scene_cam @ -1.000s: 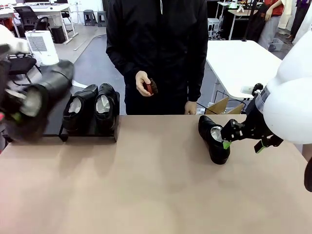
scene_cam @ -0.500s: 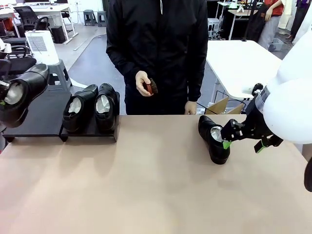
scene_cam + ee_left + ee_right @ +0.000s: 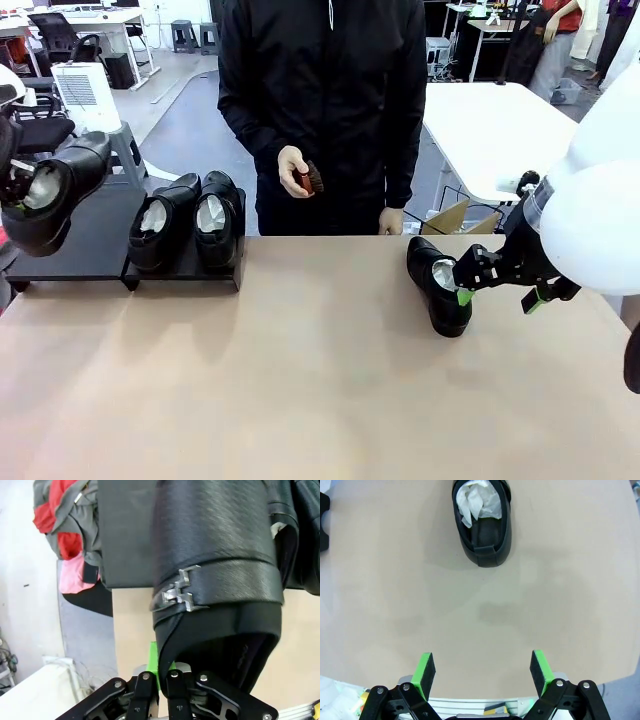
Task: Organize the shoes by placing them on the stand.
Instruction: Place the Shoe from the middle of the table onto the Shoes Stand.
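In front, one shoe (image 3: pixel 55 190) hangs tilted over the stand's (image 3: pixel 85 245) bare left part; another shoe (image 3: pixel 445 290) lies on the counter (image 3: pixel 300 380). The left wrist shows the left pincer (image 3: pixel 164 672) clenched on that stiff, shiny, probably slippery shoe's side edge. The right wrist shows the right pincer (image 3: pixel 482 667) spread wide, empty.

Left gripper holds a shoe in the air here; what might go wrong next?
1. The left gripper pinches only the side rim of the tilted held shoe; it may slip or swing over the stand.
2. Lowered off-line, it may knock the parked shoe beside that spot.
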### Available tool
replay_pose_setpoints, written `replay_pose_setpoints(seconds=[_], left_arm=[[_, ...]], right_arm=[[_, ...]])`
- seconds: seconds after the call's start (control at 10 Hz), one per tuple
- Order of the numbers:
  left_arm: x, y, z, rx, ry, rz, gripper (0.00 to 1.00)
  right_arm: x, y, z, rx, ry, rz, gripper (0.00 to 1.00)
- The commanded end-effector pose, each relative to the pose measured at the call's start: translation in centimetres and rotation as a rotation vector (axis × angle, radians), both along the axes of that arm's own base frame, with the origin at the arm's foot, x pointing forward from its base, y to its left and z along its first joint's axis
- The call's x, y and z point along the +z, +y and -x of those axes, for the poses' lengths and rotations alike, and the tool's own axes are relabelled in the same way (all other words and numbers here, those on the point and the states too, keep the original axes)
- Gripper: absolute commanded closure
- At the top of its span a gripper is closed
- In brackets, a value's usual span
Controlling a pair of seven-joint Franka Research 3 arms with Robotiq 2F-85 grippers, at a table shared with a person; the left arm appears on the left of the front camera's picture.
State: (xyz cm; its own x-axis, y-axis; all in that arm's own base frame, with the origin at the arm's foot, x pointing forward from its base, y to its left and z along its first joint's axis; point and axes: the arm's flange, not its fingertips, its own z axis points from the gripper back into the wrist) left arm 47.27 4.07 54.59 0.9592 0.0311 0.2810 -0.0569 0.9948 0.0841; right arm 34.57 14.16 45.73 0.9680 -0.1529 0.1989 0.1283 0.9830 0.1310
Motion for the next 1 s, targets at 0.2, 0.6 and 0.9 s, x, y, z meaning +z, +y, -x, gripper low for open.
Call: replay_pose_setpoints(seconds=[0.2, 0.6, 0.9], left_arm=[[-3.9, -1.9, -2.5, -0.024, -0.219, 0.139, 1.00], [-6.3, 5.3, -4.8, 0.151, -0.244, 0.204, 1.00], [-5.5, 9.0, -5.2, 0.124, -0.246, 0.113, 1.00]], right_arm=[[0.0, -0.1, -0.1, 0.015, -0.012, 0.003, 0.00], [0.0, -0.1, -0.1, 0.015, -0.012, 0.003, 0.00], [0.0, -0.1, -0.1, 0.015, -0.012, 0.003, 0.00]])
